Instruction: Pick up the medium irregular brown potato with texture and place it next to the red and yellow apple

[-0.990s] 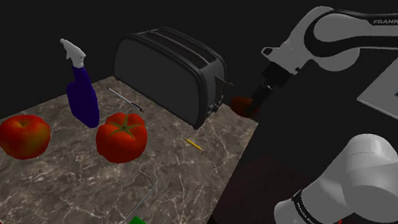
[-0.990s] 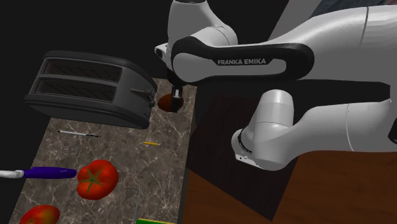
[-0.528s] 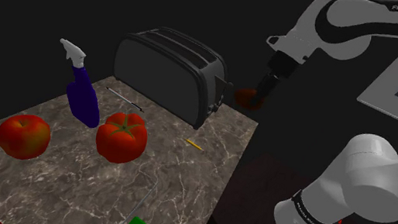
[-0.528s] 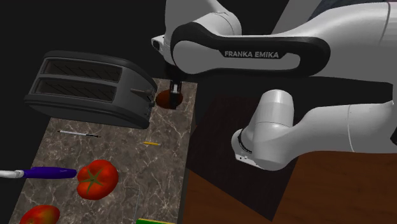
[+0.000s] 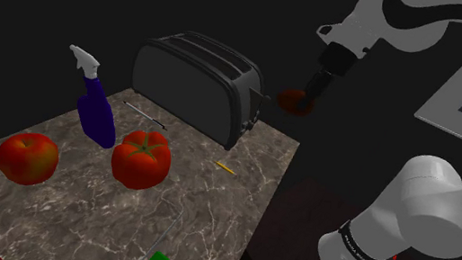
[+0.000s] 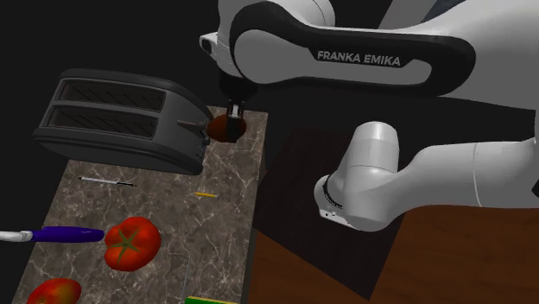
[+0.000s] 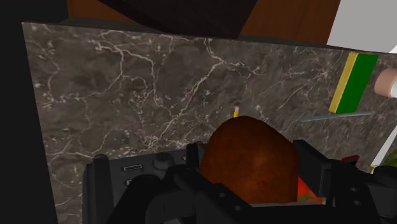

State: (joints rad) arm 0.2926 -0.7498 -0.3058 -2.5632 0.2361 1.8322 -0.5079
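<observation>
Far end of dark marble countertop (image 5: 210,211) is taken up by black two-slot toaster (image 5: 194,84). Round red apple (image 5: 26,157) sits to the left of ribbed red tomato (image 5: 140,159) and blue spray bottle (image 5: 96,110); bare marble is left between them.

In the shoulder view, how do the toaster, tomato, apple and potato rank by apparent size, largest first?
1. the toaster
2. the tomato and the apple, about alike
3. the potato, clasped in the gripper, likely farther from the camera, so its real size is unsure
</observation>
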